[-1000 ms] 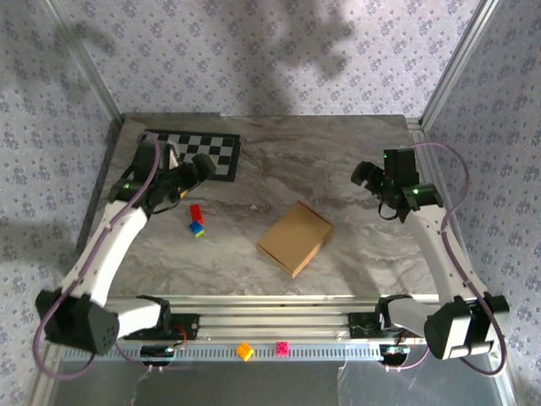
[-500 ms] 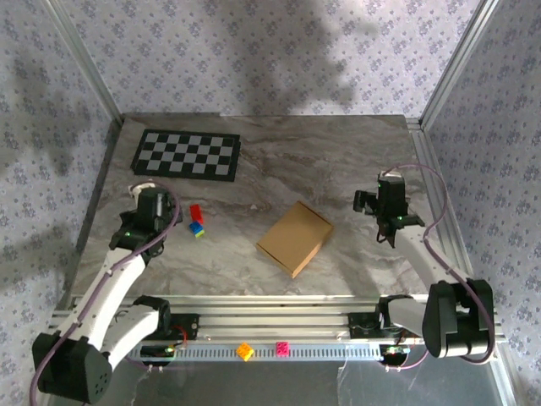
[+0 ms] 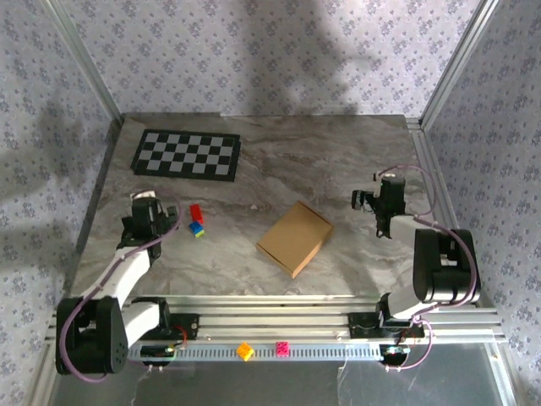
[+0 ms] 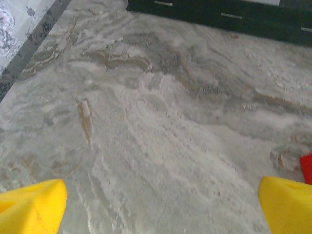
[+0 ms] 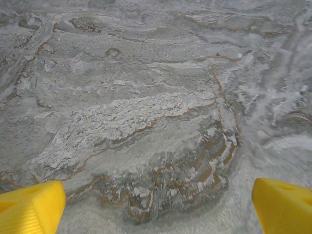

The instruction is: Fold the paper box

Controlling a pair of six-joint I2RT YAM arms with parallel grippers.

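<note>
Both arms have drawn back from the box (image 3: 294, 238); left gripper (image 3: 145, 211) and right gripper (image 3: 376, 203) flank it, well apart, fingers spread wide, holding nothing.

Soft even light, large blurred shadows on the back wall (image 3: 279, 51), wrist views slightly soft.

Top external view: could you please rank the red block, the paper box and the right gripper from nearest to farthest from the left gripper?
1. Red block, just to the right of the left gripper.
2. Paper box, mid-table, toward the near edge.
3. Right gripper, across the table on the right side.
</note>
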